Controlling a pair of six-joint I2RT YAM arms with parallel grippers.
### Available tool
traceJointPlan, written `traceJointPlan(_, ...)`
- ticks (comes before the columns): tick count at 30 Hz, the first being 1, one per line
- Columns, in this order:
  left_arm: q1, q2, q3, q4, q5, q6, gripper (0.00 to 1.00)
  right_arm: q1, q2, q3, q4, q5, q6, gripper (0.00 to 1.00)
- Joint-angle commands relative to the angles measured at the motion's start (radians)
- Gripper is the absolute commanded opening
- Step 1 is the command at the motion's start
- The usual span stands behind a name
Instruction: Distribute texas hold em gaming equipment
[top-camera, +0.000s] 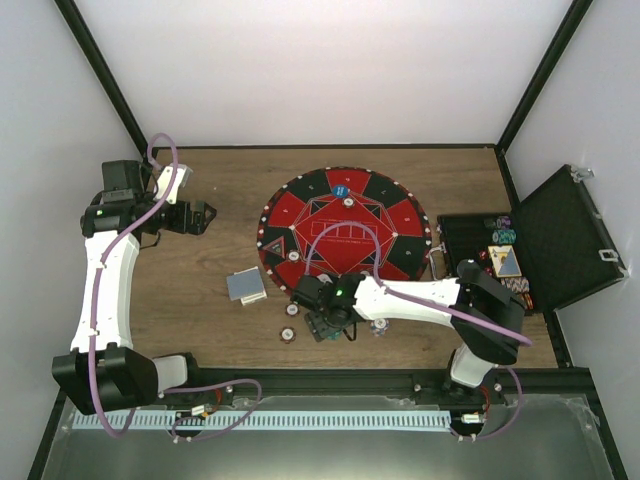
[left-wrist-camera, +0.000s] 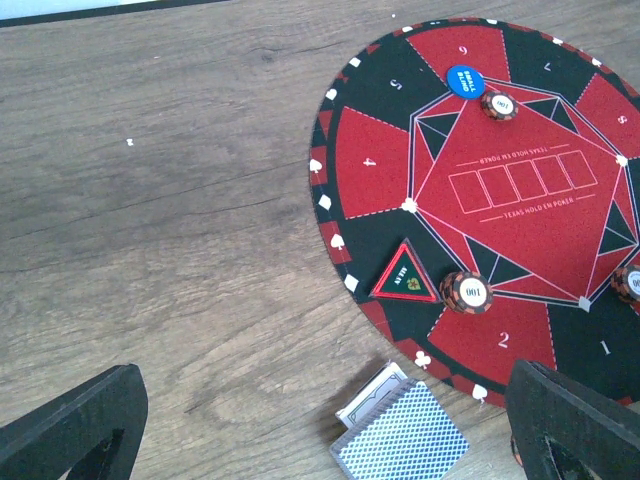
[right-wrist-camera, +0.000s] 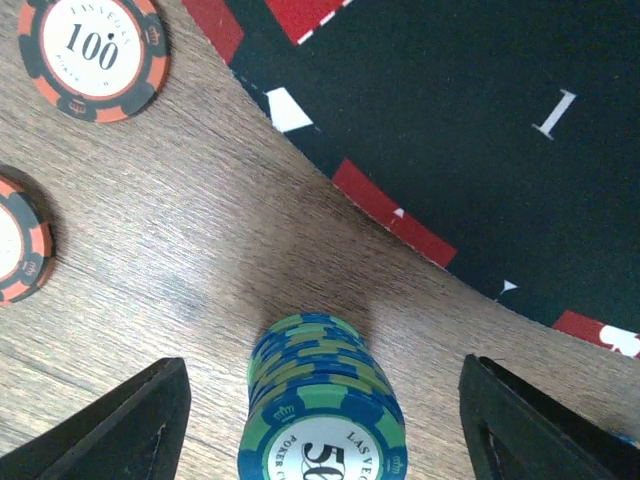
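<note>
Down at the 6 o'clock edge of the big round red-and-black cloth mat (top-camera: 398, 215), closest to the arms, the right gripper (top-camera: 333, 322) hangs over a small stack of round green-and-blue striped poker chips (right-wrist-camera: 325, 410). Its two black fingers (right-wrist-camera: 120, 430) are spread wide, one on each side of the stack, and do not touch it. I think the stack stands there, just off the mat by seat 1, so that player gets it.

Two flat red-and-black striped chips (right-wrist-camera: 95, 45) lie on the wood at the stack's 10 o'clock. A pile of grey-blue-backed paper playing cards (top-camera: 245, 285) waits at the mat's 8 o'clock.

Farther out, at 9 o'clock, the left gripper (top-camera: 203, 217) hovers with fingers wide apart, holding nothing, probably keeping out of the way. A small round blue button disc (top-camera: 341, 189) marks 12 o'clock.
</note>
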Motion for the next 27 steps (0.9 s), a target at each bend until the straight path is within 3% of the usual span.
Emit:
traceJointPlan(1, 0.005, -0.016, 0.021, -0.003, 0.014, 0.001, 1.0, 0.009, -0.007, -0.017, 0.015, -0.015, 0.023, 0.73)
traceJointPlan(14, 0.005, -0.016, 0.019, -0.001, 0.013, 0.0, 1.0, 0.01, -0.011, -0.03, 0.024, -0.013, 0.029, 0.47)
traceJointPlan(24, 0.005, -0.017, 0.013, 0.0, 0.019, -0.003, 1.0, 0.01, -0.017, -0.004, -0.004, -0.007, 0.02, 0.42)
traceJointPlan(27, 0.005, -0.02, 0.013, 0.0, 0.019, -0.005, 1.0, 0.009, -0.019, 0.001, -0.009, -0.012, 0.017, 0.46)
